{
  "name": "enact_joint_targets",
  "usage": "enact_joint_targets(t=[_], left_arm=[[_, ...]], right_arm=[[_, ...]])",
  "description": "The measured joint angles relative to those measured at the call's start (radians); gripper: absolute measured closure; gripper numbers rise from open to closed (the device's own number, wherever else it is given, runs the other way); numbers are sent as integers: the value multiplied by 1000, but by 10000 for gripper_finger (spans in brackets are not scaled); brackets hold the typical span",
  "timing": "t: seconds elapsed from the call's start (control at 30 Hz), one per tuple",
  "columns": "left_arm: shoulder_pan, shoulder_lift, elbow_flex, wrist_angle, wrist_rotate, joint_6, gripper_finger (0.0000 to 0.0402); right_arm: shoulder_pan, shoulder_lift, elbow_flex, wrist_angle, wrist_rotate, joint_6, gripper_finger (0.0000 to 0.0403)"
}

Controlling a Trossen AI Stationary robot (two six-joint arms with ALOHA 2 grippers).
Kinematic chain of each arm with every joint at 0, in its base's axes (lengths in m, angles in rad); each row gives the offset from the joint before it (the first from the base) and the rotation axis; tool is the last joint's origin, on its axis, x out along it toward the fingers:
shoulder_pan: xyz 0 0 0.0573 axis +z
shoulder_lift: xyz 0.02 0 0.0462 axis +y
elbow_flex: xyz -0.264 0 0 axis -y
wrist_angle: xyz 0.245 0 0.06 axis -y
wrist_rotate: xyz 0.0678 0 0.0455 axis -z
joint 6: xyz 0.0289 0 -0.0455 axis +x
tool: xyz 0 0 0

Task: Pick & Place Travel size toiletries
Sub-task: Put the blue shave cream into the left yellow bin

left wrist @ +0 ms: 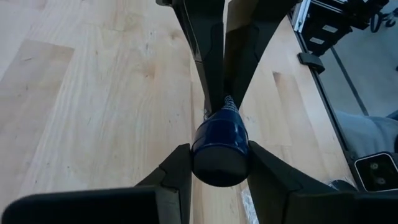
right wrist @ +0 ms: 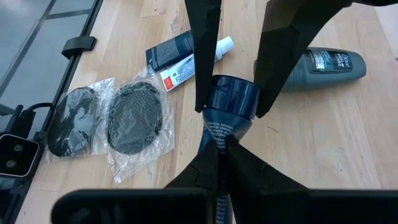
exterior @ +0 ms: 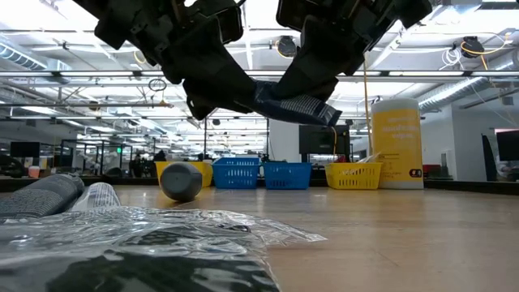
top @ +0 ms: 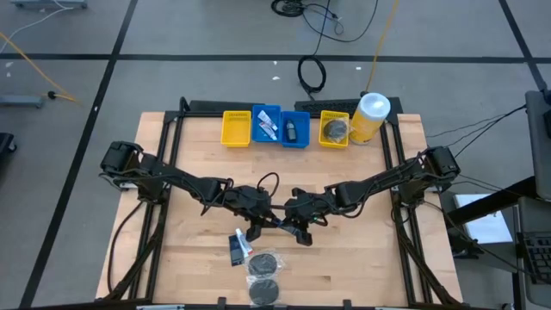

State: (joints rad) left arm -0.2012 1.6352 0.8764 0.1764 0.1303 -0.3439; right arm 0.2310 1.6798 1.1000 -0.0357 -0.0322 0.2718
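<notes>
A small dark blue tube hangs in the air over the table's middle between both grippers. My right gripper is shut on its flat crimped end. My left gripper has closed on its round cap end from the opposite side. On the table near the front edge lie a flat dark packet, a thin white tube, two dark mesh puffs in clear bags, and a grey bottle on its side. My left gripper has the tube's round cap end between its two fingers, one on each side, coming slanting down from the table's left. My right gripper pinches the flat crimped end between its fingertips, slanting down from the table's right. The tube hangs roughly level, clear of the table.
Along the far edge stand a yellow bin, two blue bins with small items, another yellow bin, and a tall yellow canister. Bare wood lies between the bins and the arms.
</notes>
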Motion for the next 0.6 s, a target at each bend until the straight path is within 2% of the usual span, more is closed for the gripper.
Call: enact_joint_targets(t=[0.23, 0.4, 0.6], left_arm=[[0, 0, 0, 0, -1, -4, 294], [0, 0, 1, 0, -1, -4, 294], [-1, -1, 3, -40, -12, -8, 294]], right_arm=[[0, 0, 0, 0, 1, -3, 362], [0, 0, 0, -1, 0, -27, 322], [-1, 2, -1, -1, -50, -30, 269]])
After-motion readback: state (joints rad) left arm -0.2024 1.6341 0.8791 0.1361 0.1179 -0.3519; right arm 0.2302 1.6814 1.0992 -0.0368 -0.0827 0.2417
